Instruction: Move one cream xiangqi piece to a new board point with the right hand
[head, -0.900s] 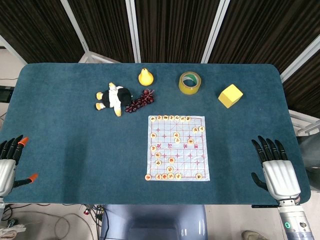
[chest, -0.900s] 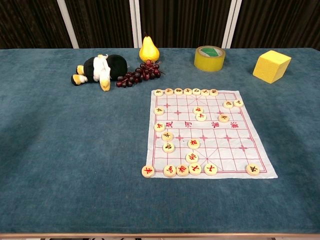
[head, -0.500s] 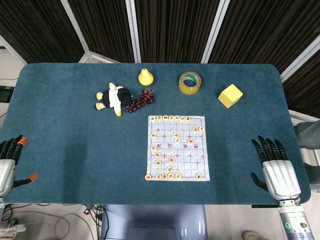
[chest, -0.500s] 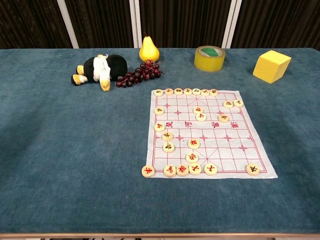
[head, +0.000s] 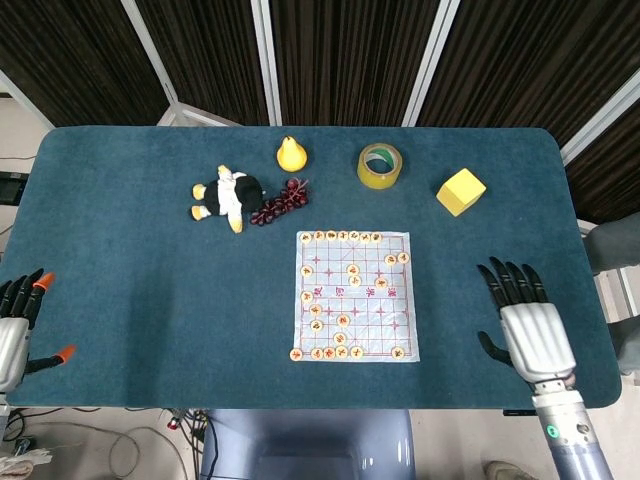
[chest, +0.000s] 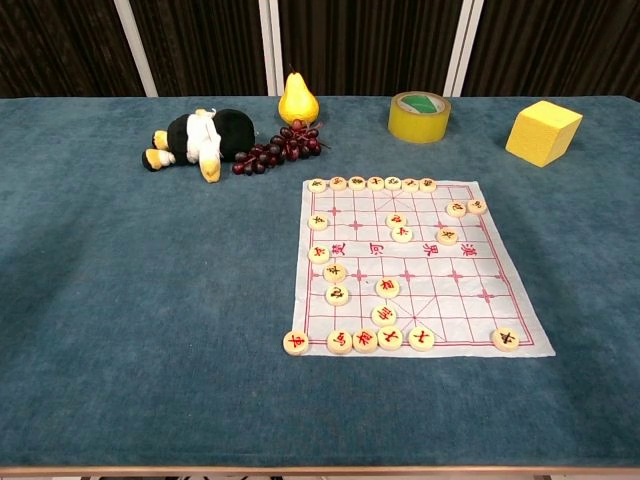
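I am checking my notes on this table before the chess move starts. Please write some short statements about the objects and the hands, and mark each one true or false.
1. The right hand holds a chess piece. False: it is open, to the right of the board, holding nothing.
2. The grapes lie beside the penguin toy. True.
3. The tape roll sits on the board. False: it sits on the table, beyond the board.
4. The yellow block is to the right of the tape roll. True.
5. The left hand is near the table's left edge. True.
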